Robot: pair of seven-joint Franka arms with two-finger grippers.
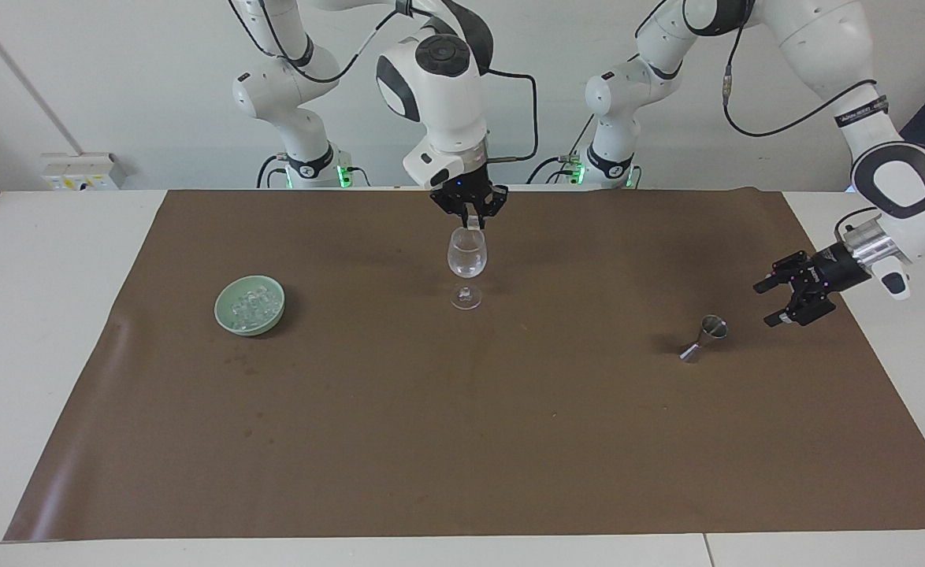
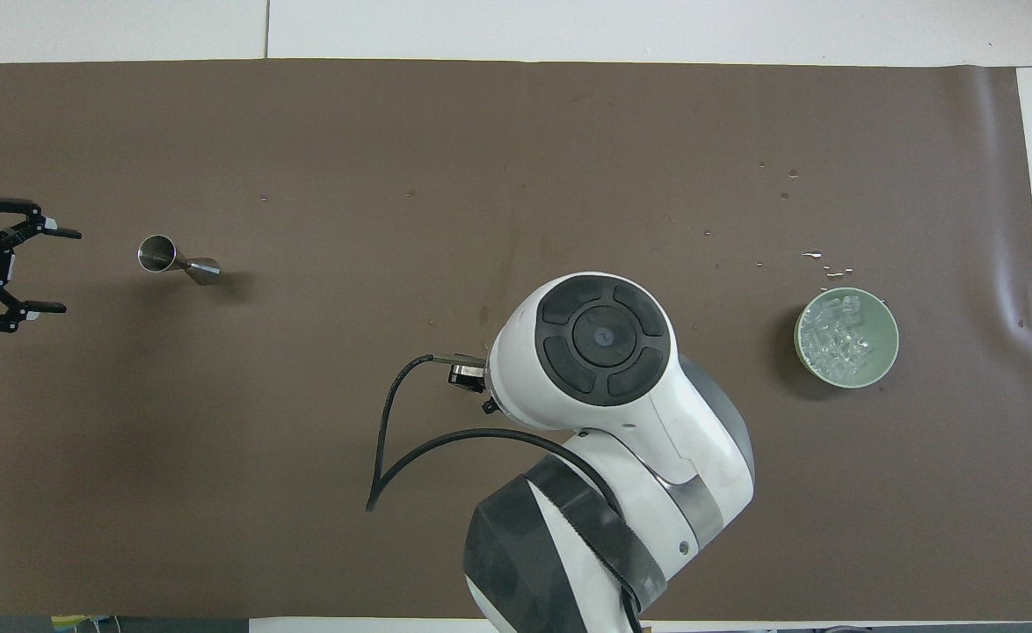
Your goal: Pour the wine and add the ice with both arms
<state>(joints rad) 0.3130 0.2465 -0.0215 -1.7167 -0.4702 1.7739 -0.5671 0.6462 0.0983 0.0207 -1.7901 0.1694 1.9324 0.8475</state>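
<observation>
Now the right gripper (image 1: 469,214) is hanging just over the wine glass (image 1: 467,256) at frame centre, jaws narrow, seemingly pinching one ice lump to drop. The ice (image 1: 250,305) is lying in the green bowl (image 1: 230,318), centre-left. The left gripper (image 1: 795,296), jaws wide, is drawing back from the jigger (image 1: 705,336) at the right, with open mat around.

Ice (image 1: 250,305) is just a pile of little clear cubes in the green bowl (image 1: 228,317), over at the right arm's end.

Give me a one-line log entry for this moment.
right gripper: over wine glass, holding ice piece | left gripper: open, drawing back from jigger | bowl: ice inside
</observation>
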